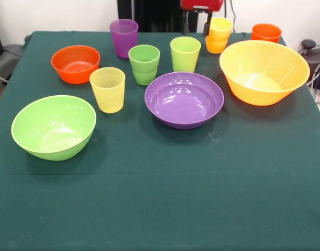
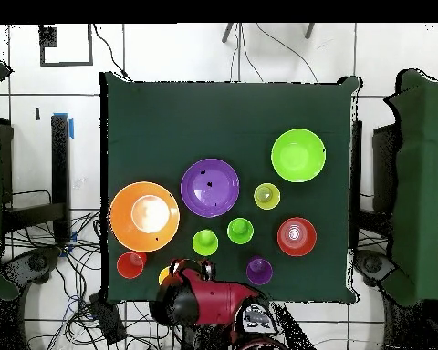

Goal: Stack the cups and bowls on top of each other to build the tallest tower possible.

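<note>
End effector point(image 1: 196, 23), grip unclear, hovers by six cups point(image 1: 144, 64) and four bowls point(image 1: 184, 99).

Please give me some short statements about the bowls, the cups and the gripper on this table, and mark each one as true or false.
1. The purple bowl lies between the lime green bowl and the yellow-orange bowl. True.
2. A cup already stands inside the yellow-orange bowl. False: that bowl is empty, and nothing is stacked yet.
3. The gripper hangs at the table's far edge beside the yellow-orange cup. True.
4. The orange bowl is upside down. False: it stands with its opening up.
5. The purple cup is inside the purple bowl. False: it stands by itself on the cloth, behind the green cups.
</note>
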Robot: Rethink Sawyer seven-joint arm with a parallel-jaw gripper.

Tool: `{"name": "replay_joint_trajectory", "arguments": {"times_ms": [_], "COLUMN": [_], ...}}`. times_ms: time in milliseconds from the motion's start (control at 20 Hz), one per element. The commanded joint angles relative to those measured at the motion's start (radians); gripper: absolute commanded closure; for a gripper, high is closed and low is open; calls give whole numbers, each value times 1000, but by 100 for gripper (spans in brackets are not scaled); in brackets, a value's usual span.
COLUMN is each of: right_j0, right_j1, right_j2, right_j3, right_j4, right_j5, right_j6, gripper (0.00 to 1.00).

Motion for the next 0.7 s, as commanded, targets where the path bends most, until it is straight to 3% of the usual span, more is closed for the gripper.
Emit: {"name": "replay_joint_trajectory", "arguments": {"times_ms": [50,700], "right_j0": [-11,7], "right_j1": [41,81], "right_j2": [32,29], "right_j3": [-56,-64], "right_j4": [-49,-42], "right_j5": [-48,-93], "right_j6": [118,138], "gripper": [0,0]}}
